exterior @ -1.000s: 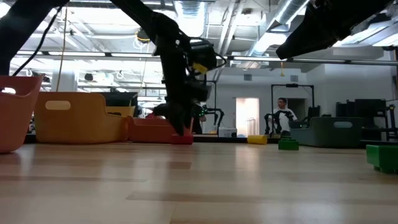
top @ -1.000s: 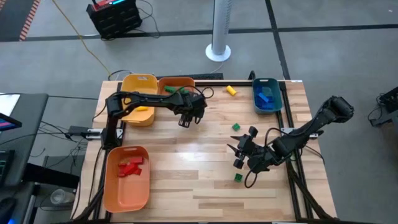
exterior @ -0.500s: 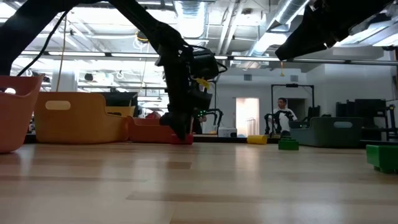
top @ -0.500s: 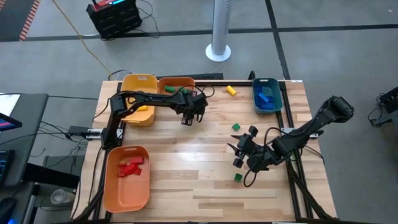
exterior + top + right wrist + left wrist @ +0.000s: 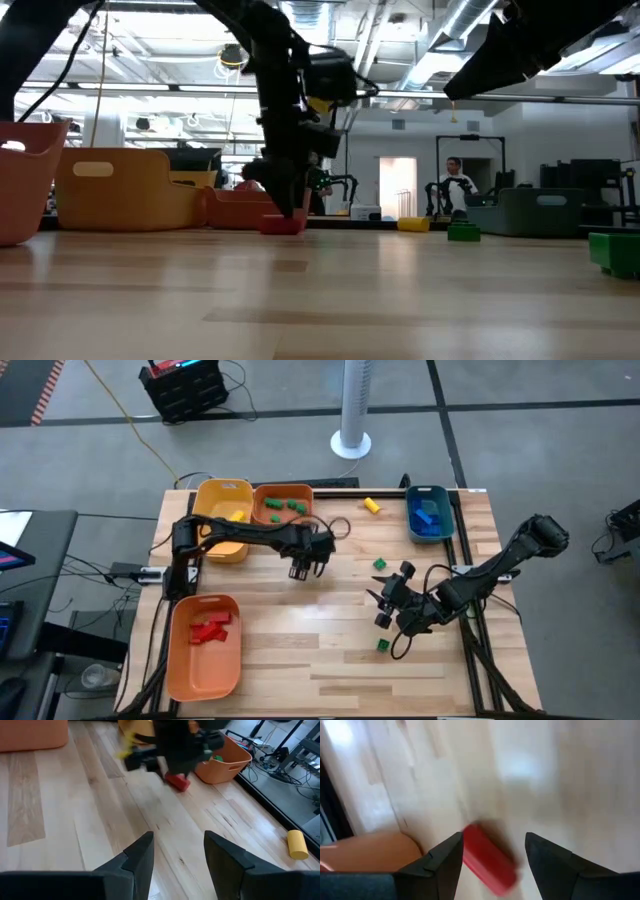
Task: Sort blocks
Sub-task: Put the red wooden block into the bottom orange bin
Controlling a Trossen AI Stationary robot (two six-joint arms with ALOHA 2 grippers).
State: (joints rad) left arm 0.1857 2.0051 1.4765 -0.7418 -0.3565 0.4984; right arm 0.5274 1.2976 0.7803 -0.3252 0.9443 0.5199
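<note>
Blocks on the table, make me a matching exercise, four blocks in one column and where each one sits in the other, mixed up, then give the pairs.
Things:
1. red block
2. yellow block
3. blue blocks
4. red blocks

Places:
A. in the teal bin at the far right
B. loose on the table, between the far bins
C. in the near orange bin
D. on the table under the left gripper

Pairs: 1-D, 2-B, 3-A, 4-C
</note>
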